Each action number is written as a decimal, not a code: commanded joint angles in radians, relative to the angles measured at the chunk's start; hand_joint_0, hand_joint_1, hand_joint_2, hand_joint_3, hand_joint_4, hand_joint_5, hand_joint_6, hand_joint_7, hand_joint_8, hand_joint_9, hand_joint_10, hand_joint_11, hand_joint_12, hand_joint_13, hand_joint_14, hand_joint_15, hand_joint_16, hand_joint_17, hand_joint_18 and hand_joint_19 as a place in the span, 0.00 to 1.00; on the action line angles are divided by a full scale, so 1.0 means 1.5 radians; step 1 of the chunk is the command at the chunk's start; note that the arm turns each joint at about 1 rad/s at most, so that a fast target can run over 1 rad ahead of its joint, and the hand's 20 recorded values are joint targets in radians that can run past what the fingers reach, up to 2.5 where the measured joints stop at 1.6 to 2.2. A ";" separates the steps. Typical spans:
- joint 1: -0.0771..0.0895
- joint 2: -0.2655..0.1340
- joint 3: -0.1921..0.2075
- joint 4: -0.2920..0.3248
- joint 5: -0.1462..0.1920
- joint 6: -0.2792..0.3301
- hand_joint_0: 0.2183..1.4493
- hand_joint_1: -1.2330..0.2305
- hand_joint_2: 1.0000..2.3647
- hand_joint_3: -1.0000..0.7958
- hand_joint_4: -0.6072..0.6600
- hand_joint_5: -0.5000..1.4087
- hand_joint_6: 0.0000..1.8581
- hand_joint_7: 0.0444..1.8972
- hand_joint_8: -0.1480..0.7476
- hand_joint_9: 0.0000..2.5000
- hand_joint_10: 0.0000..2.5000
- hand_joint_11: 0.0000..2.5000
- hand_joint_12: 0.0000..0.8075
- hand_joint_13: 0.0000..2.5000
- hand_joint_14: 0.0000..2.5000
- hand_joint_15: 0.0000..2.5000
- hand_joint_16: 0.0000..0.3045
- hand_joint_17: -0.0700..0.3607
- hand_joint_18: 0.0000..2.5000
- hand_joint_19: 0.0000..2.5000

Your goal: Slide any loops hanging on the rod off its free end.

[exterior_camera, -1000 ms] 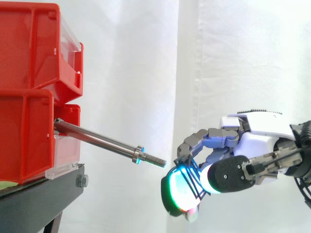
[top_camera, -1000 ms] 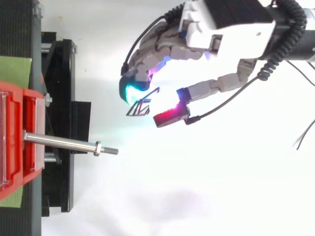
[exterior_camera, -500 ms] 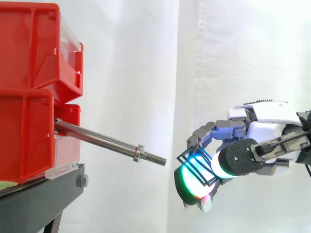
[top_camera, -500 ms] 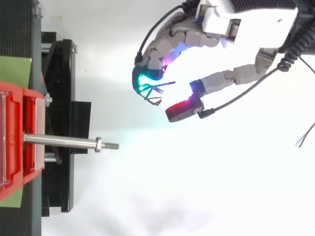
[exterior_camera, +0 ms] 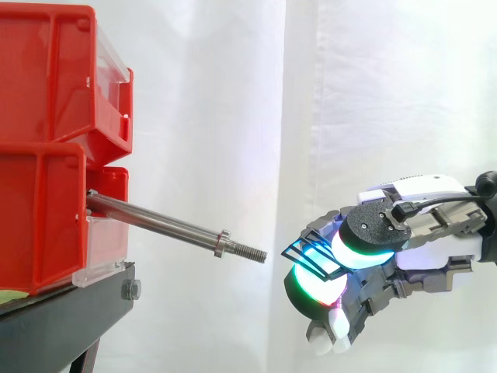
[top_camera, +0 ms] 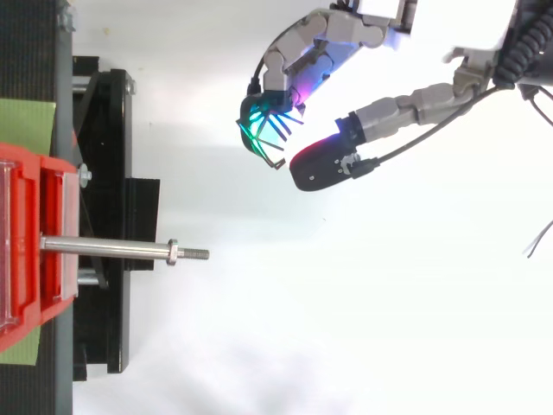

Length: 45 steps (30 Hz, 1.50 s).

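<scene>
- Rod (exterior_camera: 155,225): a slim, shiny steel bar sticking out of the lower of the stacked red bins (exterior_camera: 43,217). In the side view it slopes gently downward away from the bins. A small collar (exterior_camera: 224,245) sits near its far end, followed by a short threaded tip (exterior_camera: 250,252) that hangs in open air.
- Loops (top_camera: 275,140): thin dark wire outlines, roughly rectangular and bunched together. They are off the rod, farther from the red bins than the threaded tip, about level with it, and off to one side of the rod's line. The hand's (exterior_camera: 419,233) curled, glowing fingers (top_camera: 257,130) hold them.
</scene>
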 commanded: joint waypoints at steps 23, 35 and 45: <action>0.001 0.004 0.011 -0.061 0.012 0.117 0.34 0.33 0.02 0.48 0.46 0.17 0.52 0.49 0.48 0.36 0.01 0.24 0.48 0.28 0.01 0.15 0.18 0.46 0.25 0.17; 0.001 0.004 0.011 -0.061 0.013 0.131 0.41 0.26 0.00 0.29 0.51 0.16 0.51 0.43 0.45 0.34 0.01 0.24 0.47 0.28 0.01 0.14 0.18 0.45 0.27 0.16; 0.002 0.004 0.011 -0.062 0.020 0.147 0.35 0.32 0.00 0.29 0.53 0.17 0.51 0.46 0.47 0.36 0.01 0.24 0.48 0.29 0.01 0.15 0.18 0.45 0.27 0.17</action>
